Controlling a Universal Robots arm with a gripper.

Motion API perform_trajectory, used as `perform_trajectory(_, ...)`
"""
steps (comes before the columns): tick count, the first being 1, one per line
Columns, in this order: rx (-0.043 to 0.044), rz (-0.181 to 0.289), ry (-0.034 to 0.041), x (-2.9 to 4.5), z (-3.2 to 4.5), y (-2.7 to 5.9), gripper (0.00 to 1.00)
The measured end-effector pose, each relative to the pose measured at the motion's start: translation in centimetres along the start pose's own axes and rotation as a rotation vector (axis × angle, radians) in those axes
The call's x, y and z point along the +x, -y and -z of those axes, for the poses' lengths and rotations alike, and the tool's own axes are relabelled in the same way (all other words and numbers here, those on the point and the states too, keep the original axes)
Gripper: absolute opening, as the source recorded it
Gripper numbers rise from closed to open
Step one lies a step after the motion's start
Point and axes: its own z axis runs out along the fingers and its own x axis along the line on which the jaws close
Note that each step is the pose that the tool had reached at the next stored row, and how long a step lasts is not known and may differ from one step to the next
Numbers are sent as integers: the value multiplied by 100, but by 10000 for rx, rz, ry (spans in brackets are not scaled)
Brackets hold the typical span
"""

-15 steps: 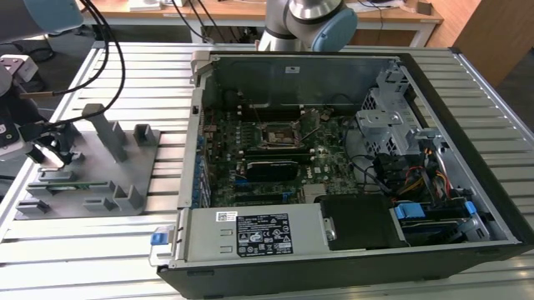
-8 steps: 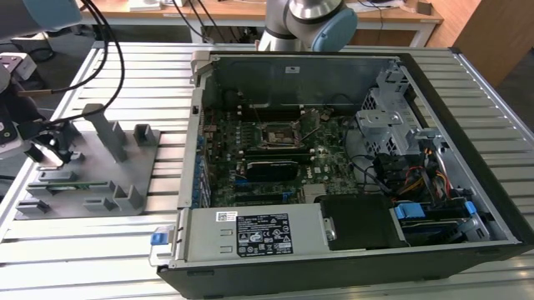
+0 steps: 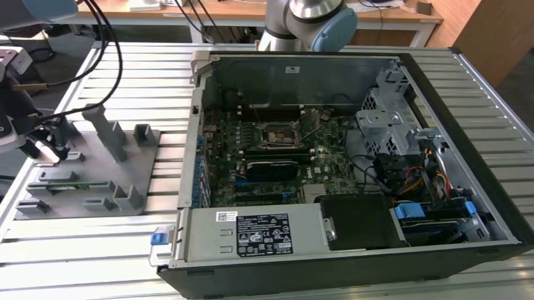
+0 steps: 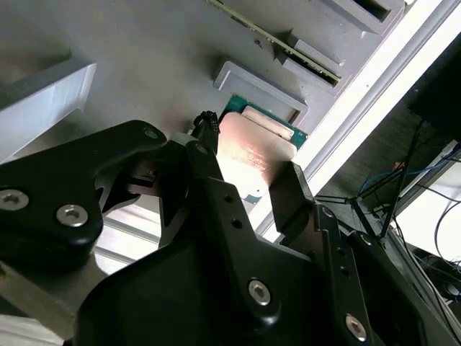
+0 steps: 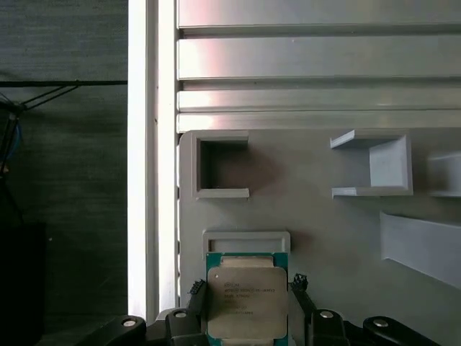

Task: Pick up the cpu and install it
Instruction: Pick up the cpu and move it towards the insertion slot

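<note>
Cpu (image 5: pixel 247 306) is held just above its pocket on the gray tray (image 3: pixel 125 181), off at 9 o'clock from the case (image 3: pixel 334 278), and we see the gripper (image 5: pixel 248 283) right over it, fingers (image 5: pixel 197 290) closed on its 3 and 9 o'clock edges.

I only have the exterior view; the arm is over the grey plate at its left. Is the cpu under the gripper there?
Observer: Yes, in the first wrist view the cpu is held over the grey plate, right in the gripper.
Operator: Which side is up?
Observer: Its shiny silver top, with a green rim showing.
Operator: Anything beside it?
Observer: One edge sits at a small grey bracket on the plate.
</note>
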Motion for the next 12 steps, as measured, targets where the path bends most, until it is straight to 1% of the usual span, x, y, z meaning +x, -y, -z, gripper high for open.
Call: perform_trajectory(12, 0, 0, 2, 2, 155, -6, 53)
